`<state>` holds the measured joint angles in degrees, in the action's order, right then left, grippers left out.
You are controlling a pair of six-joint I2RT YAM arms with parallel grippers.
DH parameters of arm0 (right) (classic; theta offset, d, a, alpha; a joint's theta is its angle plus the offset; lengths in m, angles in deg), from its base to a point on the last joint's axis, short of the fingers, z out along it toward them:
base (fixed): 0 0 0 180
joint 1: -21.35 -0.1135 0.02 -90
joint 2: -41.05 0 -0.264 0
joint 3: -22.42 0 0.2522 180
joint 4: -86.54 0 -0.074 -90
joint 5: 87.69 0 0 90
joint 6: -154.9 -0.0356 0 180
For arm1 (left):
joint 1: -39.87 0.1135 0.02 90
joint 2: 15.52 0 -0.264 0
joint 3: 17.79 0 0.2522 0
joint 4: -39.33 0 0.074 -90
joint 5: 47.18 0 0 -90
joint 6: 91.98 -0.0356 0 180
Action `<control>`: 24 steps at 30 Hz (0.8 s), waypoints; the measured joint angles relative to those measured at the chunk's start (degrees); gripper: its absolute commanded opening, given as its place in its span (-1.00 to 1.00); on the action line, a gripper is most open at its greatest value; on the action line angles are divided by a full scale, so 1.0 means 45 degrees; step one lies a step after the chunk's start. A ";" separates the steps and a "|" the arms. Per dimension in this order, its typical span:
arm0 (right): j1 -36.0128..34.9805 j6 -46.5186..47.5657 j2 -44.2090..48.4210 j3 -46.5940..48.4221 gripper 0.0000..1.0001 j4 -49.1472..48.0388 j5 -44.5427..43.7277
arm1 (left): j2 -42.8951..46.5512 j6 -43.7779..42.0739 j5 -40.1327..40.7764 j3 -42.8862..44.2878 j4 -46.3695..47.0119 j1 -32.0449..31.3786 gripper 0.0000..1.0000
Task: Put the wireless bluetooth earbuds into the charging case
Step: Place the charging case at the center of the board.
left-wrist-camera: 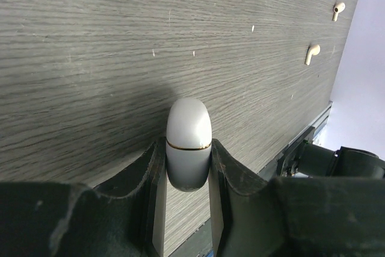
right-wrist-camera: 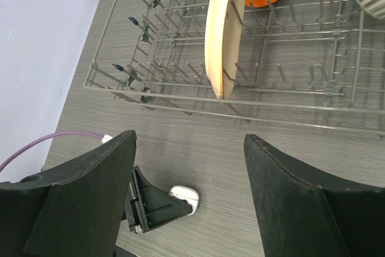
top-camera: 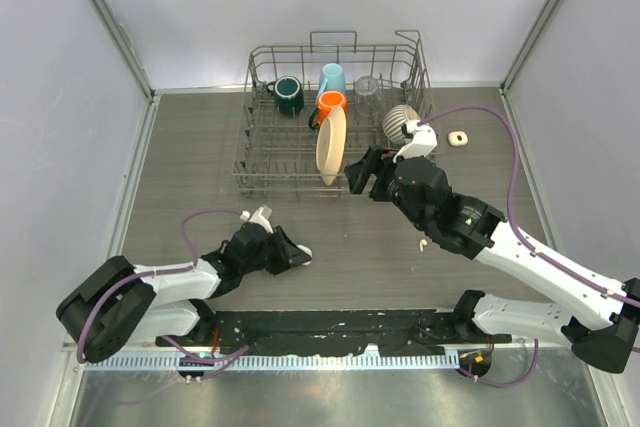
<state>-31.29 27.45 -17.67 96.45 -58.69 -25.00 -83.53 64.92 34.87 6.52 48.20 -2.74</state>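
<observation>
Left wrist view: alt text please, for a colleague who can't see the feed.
The left gripper grips a closed white charging case with a gold seam, over the grey wood-grain table. Two white earbuds lie loose on the table at upper right, away from the case.

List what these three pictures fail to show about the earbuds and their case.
- The case, left wrist view: its lower end is hidden between the left gripper's fingers, and its shut shell hides the inside.
- The earbuds, left wrist view: only two show, too small for detail.
- The small cream object beside the rack, top view: too small to identify.
</observation>
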 measured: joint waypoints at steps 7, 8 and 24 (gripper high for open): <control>0.0141 0.1171 0.0000 0.0612 0.55 0.1073 -0.1015 | -0.0024 -0.0117 0.0112 0.0646 -0.1030 0.0010 -0.22; 0.0180 0.1399 0.0010 0.0758 0.56 0.1122 -0.1151 | 0.0083 -0.0223 0.0209 0.0772 -0.1341 0.0015 -0.19; 0.0612 0.2667 0.0442 0.0933 0.62 0.1855 -0.2497 | 0.2200 -0.1311 0.2093 0.2113 -0.6241 0.0248 0.09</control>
<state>-28.54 39.44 -15.68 100.64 -50.34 -36.23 -73.63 59.02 44.29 16.03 20.12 -1.63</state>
